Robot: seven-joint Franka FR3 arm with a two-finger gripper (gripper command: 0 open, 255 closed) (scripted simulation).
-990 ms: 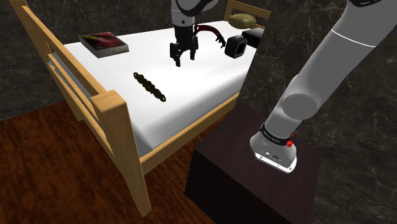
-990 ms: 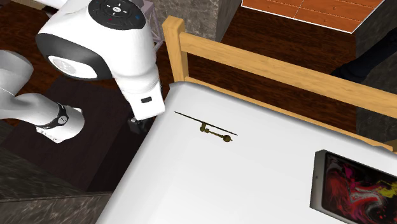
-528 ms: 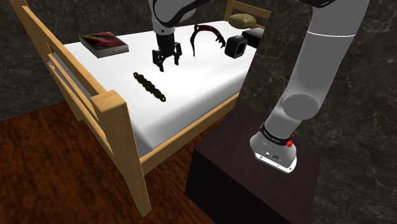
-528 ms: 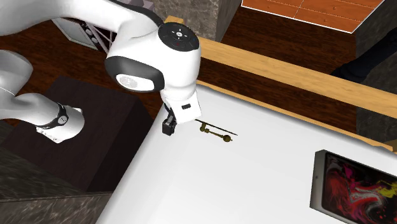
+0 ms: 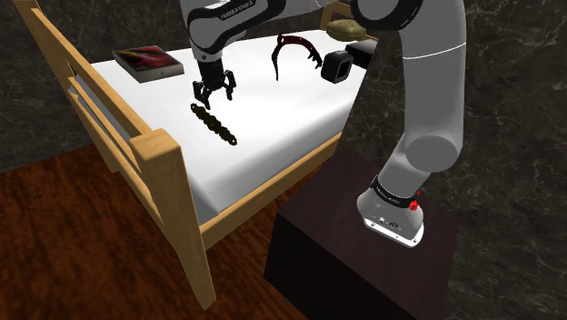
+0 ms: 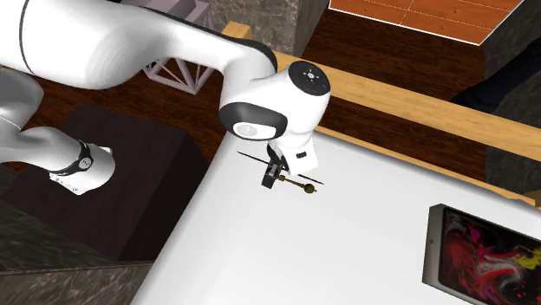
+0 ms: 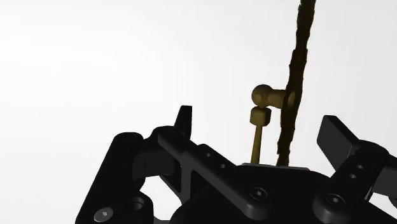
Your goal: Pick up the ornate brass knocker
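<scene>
1. Wrist view: gripper (image 7: 259,124) spread wide, black fingers (image 7: 184,119) well apart, clasping nothing.
2. Between those fingers, nearer one than the other and untouched: knocker (image 7: 294,76), a slim, knobbly, brass-coloured bar with a short ball-jointed arm branching off, lying on plain white.
3. Shoulder view: gripper (image 5: 213,96) pointing down, just above the upper-left end of the knocker (image 5: 215,125). Knocker on its long edge and diagonal on the white mattress (image 5: 282,118), inside a pale wooden bed frame (image 5: 156,150).
4. Second exterior view: gripper (image 6: 272,175) hanging under the white wrist over the middle of the knocker (image 6: 296,182); contact there impossible to judge.
5. Farther out on the mattress: flat dark tablet (image 5: 148,62) with a red-patterned face toward the shoulder view's upper left; red-and-black curved piece (image 5: 293,50) and black boxy ring (image 5: 338,65) toward its upper right. All well apart from the knocker.
6. Outermost: dark stand (image 5: 345,245) at the lower right, beside the bed; brown wood floor (image 5: 73,236) at the lower left.
</scene>
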